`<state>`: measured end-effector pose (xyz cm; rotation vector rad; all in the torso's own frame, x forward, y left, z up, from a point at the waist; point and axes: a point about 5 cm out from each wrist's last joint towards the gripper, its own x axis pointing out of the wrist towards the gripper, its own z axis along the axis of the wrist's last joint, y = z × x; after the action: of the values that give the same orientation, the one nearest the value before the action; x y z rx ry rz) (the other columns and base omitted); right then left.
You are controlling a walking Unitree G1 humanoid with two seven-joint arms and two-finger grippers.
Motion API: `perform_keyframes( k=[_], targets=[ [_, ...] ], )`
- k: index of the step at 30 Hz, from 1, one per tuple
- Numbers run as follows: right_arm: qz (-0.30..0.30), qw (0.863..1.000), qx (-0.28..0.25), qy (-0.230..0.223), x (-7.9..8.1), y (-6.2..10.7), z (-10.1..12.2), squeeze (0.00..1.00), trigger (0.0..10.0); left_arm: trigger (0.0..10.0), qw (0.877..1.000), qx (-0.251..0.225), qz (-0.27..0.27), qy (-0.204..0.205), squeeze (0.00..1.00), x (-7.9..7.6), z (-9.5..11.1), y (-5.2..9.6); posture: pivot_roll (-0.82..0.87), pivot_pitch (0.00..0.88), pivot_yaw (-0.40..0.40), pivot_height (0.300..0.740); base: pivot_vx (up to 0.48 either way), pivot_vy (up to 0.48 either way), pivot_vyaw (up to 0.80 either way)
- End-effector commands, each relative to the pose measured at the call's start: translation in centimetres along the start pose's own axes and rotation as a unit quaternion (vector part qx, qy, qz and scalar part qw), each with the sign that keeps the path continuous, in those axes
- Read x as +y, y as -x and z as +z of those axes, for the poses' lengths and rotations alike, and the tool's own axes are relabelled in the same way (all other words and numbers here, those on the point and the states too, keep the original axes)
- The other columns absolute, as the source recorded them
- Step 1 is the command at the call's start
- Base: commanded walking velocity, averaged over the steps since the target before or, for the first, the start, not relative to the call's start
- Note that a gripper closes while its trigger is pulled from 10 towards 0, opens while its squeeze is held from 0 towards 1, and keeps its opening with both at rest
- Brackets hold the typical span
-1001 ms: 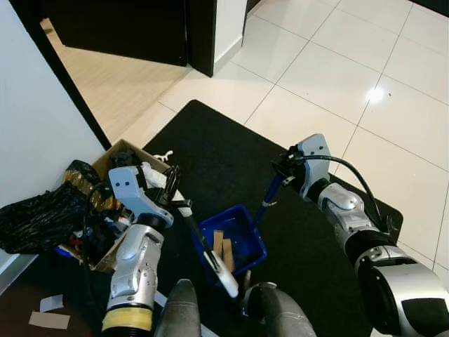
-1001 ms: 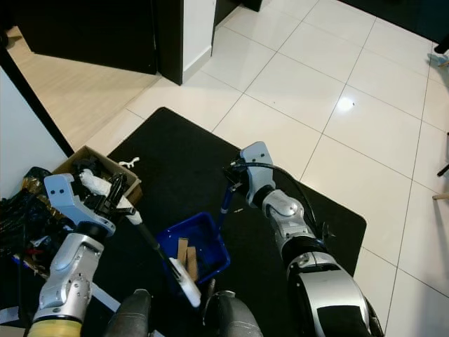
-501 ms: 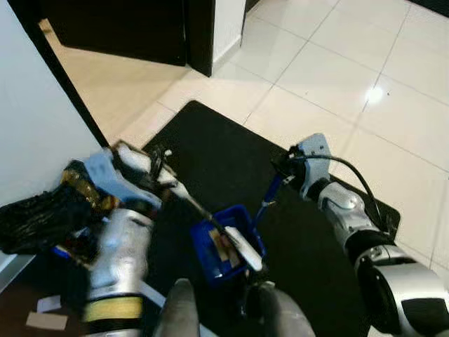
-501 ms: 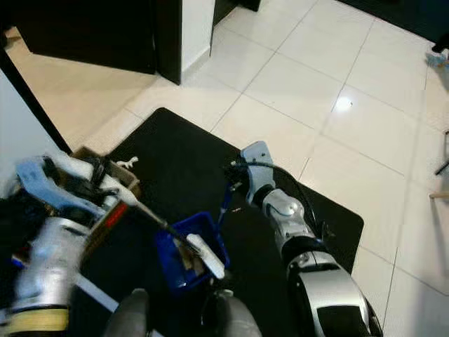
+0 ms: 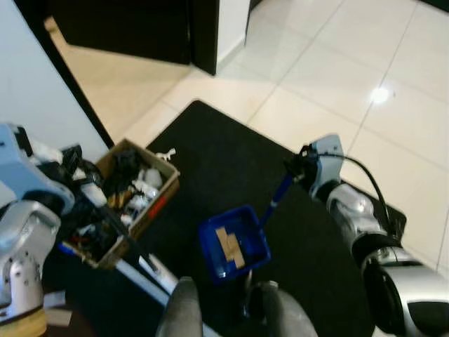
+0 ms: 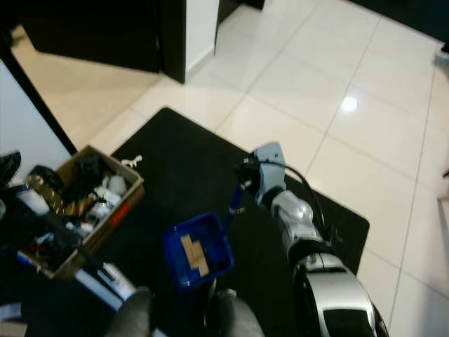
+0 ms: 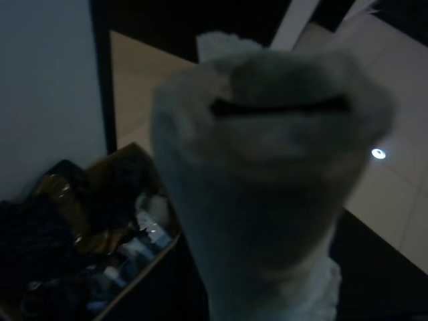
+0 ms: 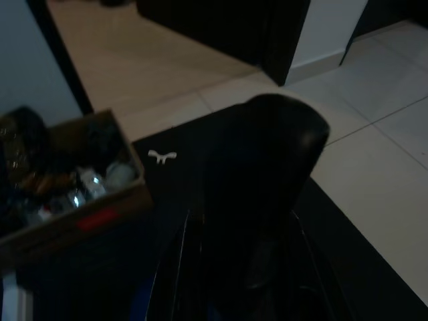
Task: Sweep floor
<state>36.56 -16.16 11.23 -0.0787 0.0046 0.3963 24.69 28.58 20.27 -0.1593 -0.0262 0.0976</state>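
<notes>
Fingers of the right gripper are clamping the top of the blue handle of the dustpan, which is sitting on the black mat with two brown scraps inside. Whether the left gripper's fingers are spread or pressed together, I cannot tell; the left arm is rising at the frame's edge. Beside it a cardboard box of clutter is crowding the wall, with a white strip lying just below.

Head views blurred; tile glare; wrist views dim
</notes>
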Motion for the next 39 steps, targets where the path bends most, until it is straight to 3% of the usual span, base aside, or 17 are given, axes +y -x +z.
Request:
perform_keyframes(
  k=[1, 3, 5, 8, 14, 19, 26, 33, 39],
  targets=[
    [-0.032, 0.999, -0.033, -0.013, -0.8, 0.4, 0.4, 0.0, 10.0, 10.0, 0.999, 0.021, 0.026, -0.009, 0.0, 0.1, -1.1, 0.1, 0.38, 0.23, -0.096, 0.74, 0.0, 0.0, 0.0],
    [-0.045, 0.997, -0.055, -0.015, -1.1, 0.3, 1.2, 0.0, 10.0, 10.0, 0.999, 0.024, 0.042, 0.004, 0.0, 0.3, -1.6, 0.0, 0.37, 0.215, -0.092, 0.74, 0.0, 0.0, 0.0],
    [-0.074, 0.991, -0.108, -0.019, -1.9, 0.1, 3.2, 0.0, 10.0, 10.0, 0.995, 0.031, 0.066, 0.071, 0.0, 0.3, -2.9, 0.1, 0.36, 0.202, -0.084, 0.74, 0.0, 0.0, 0.0],
    [-0.101, 0.983, -0.153, -0.021, -2.8, 0.1, 5.2, 0.0, 10.0, 10.0, 0.992, 0.034, 0.077, 0.094, 0.0, -0.1, -3.5, 0.3, 0.35, 0.195, -0.082, 0.74, 0.0, 0.0, 0.0],
    [-0.116, 0.97, -0.21, -0.036, -3.7, 0.2, 7.7, 0.0, 10.0, 10.0, 0.997, 0.016, 0.051, 0.049, 0.0, -0.8, -3.0, -0.2, 0.34, 0.179, -0.079, 0.74, 0.0, 0.0, 0.0],
    [-0.115, 0.967, -0.219, -0.056, -3.3, 0.2, 7.9, 0.0, 10.0, 10.0, 0.999, 0.01, 0.034, 0.006, 0.0, -1.5, -3.3, -0.5, 0.34, 0.151, -0.074, 0.74, 0.0, 0.0, 0.0],
    [-0.126, 0.96, -0.24, -0.077, -3.1, 0.3, 8.3, 0.0, 10.0, 10.0, 1.0, 0.01, -0.008, -0.002, 0.0, -3.7, -4.3, -0.9, 0.33, 0.126, -0.067, 0.74, 0.0, 0.0, 0.0],
    [-0.142, 0.945, -0.28, -0.086, -4.2, 0.7, 10.8, 0.0, 10.0, 10.0, 1.0, 0.007, -0.005, -0.008, 0.0, -3.9, -4.5, -1.5, 0.32, 0.108, -0.065, 0.74, 0.0, 0.0, 0.0],
    [-0.136, 0.943, -0.291, -0.09, -4.0, 0.6, 11.5, 0.0, 10.0, 10.0, 1.0, -0.006, -0.003, -0.023, 0.0, -4.0, -4.1, -1.9, 0.33, 0.106, -0.068, 0.74, 0.0, 0.0, 0.0]
  ],
)
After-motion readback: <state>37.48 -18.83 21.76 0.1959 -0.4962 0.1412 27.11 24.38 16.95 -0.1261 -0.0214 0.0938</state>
